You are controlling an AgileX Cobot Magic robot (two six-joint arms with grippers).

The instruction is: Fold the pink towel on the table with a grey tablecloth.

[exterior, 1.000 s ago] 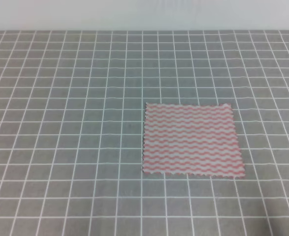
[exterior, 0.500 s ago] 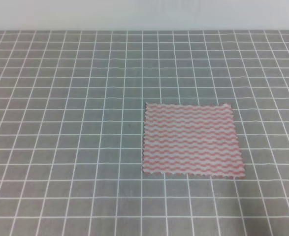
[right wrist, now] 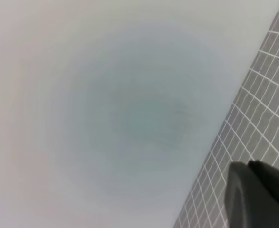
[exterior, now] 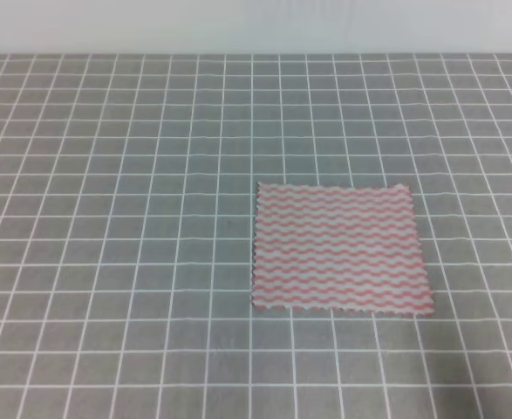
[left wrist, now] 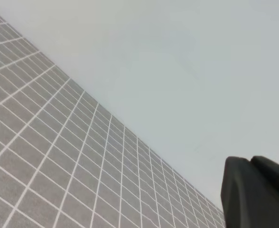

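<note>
Lying flat and fully spread, the pink towel (exterior: 338, 248) sits right of centre on the table with a grey tablecloth (exterior: 107, 218), nothing folded yet. Neither arm shows up in the overhead shot. Each wrist cam only catches a dark sliver of its own gripper, left gripper (left wrist: 258, 194) and right gripper (right wrist: 260, 194), both aimed up at the wall, so honestly I can't tell if the jaws are apart or together. Biggest risk I see: the cloth is thin, so a pinch at the frayed edge could grab the tablecloth too, or drag the towel sideways and leave a crooked fold.
</note>
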